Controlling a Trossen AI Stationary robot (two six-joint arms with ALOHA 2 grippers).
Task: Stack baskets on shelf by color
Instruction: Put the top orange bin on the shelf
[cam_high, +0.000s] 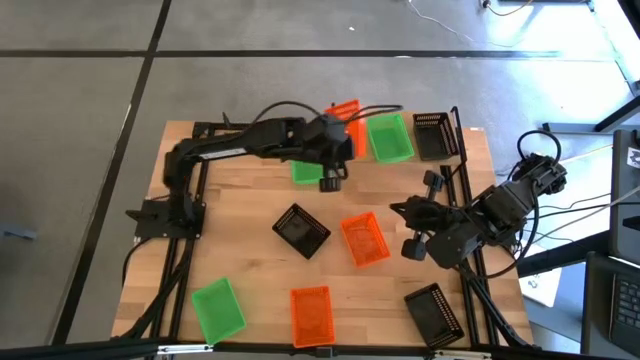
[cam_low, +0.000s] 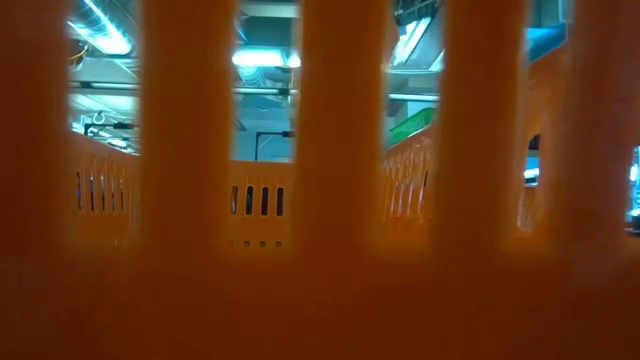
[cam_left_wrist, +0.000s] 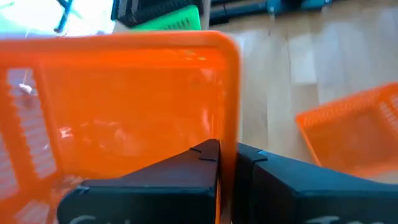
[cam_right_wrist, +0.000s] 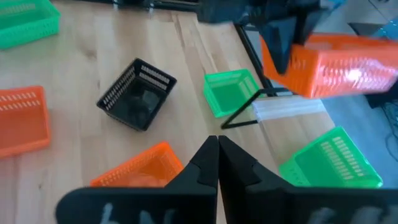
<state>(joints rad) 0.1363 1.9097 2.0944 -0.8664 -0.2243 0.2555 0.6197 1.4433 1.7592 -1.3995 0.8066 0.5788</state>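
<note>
The wooden tabletop (cam_high: 250, 200) carries loose baskets. Nearest the left gripper (cam_high: 330, 180) lies a green basket (cam_high: 304, 172), apparently flat. Farther off sit a black basket (cam_high: 301, 230), an orange basket (cam_high: 364, 240), a second green basket (cam_high: 217, 309), another orange (cam_high: 311, 316) and another black (cam_high: 436, 312).

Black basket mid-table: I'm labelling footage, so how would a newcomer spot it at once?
On the table, look to the centre. The black basket lies there skewed, beside an orange basket; the other black baskets sit at the edges.
</note>
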